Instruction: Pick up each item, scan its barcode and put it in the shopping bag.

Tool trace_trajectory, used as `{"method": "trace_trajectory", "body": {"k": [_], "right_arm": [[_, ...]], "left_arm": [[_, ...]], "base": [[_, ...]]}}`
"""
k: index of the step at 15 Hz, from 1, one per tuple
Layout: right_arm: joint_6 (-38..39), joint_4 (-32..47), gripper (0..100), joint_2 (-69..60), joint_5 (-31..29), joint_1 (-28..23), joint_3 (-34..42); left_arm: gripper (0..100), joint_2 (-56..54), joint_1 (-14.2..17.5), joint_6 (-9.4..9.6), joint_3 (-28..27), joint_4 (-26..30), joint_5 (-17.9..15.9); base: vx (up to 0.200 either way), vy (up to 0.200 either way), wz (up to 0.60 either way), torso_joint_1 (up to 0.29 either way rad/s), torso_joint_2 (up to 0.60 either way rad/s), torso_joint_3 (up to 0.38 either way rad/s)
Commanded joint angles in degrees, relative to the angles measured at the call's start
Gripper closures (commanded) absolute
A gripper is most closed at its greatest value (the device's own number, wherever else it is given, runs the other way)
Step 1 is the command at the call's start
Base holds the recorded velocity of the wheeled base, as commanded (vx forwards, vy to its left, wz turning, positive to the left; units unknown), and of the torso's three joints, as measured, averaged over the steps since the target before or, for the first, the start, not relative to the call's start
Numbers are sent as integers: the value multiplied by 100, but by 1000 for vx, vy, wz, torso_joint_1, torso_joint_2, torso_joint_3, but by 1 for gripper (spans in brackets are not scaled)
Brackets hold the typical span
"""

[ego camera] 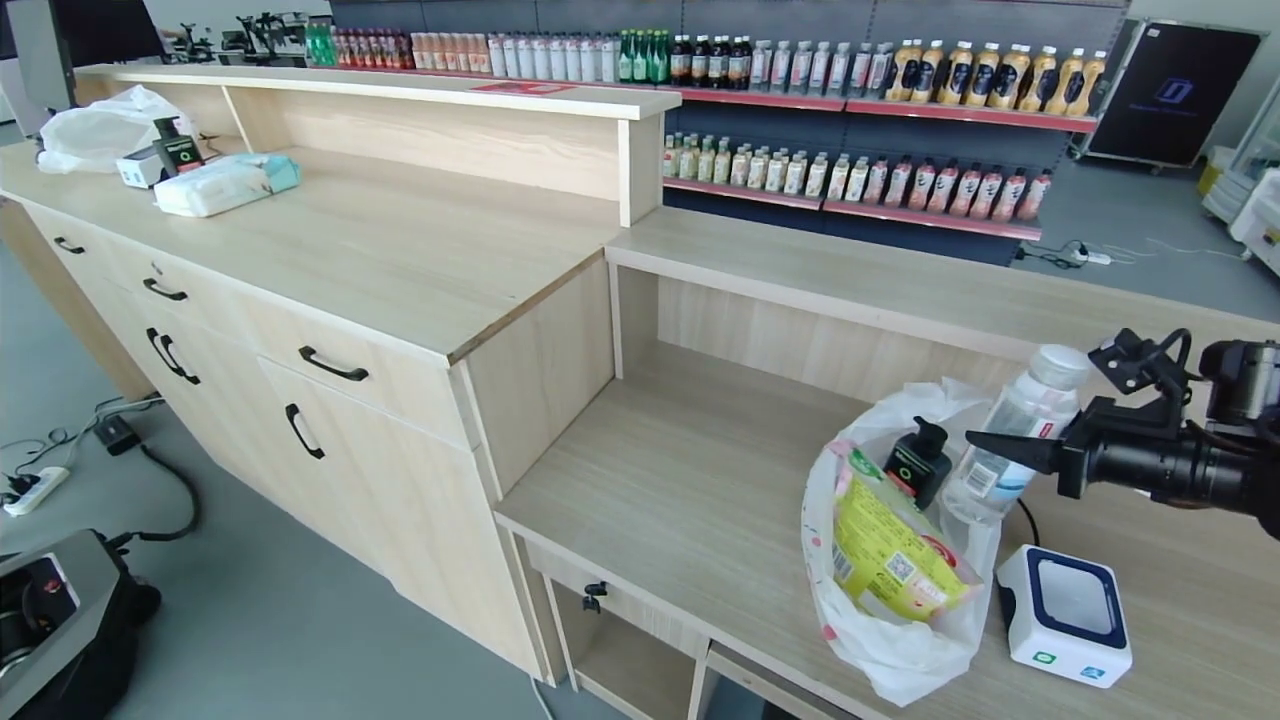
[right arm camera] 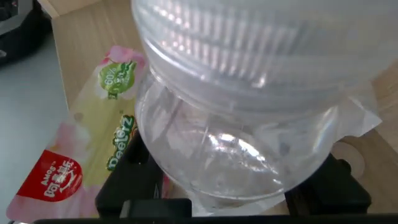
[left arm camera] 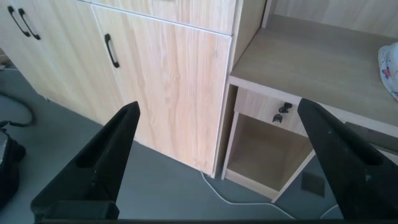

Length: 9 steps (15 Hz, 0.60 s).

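Head view: the shopping bag (ego camera: 900,660) stands at the lower right of the frame on the lower counter (ego camera: 680,480), close to the front edge. Its mouth is open upward. Bare counter surface runs from the bag leftward to the side wall of the taller cabinet. A raised ledge closes off the back.

The scanner (ego camera: 1065,615) sits just beside the bag at the right, window facing up, also near the front edge.

The right pincer (ego camera: 1000,450) enters from the right edge of the frame and is clamped on the water bottle (ego camera: 1030,405). The bottle's long axis is tilted, with the cap at the upper right and the base at the lower left. The base is inside the bag mouth, just beside the black pump bottle (ego camera: 918,462). A yellow-green snack pack (ego camera: 890,550) leans in the bag in front of both.

Right wrist view: the clear bottle (right arm camera: 249,124) sits above the snack pack (right arm camera: 93,155).

Left wrist view: the left pincer (left arm camera: 219,106) hangs with its fingers wide apart and holds nothing. It is over the floor in front of the cabinet doors.
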Motion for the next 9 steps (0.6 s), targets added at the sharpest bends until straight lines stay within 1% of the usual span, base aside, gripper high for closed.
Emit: {"method": "trace_trajectory", "body": {"k": [1,3,9], "right_arm": [[-26,-229,100,518,136,-1,6],[-34,-378,100,650,171,34,6],[-34,-1336,100,1432,180,157,-91]], "left_arm": [[0,6,0,1,0,0,-5],[0,6,0,1,0,0,-5],[0,6,0,1,0,0,-5]], "base": [[0,0,0,0,0,0],[0,0,0,0,0,0],[0,0,0,0,0,0]]}}
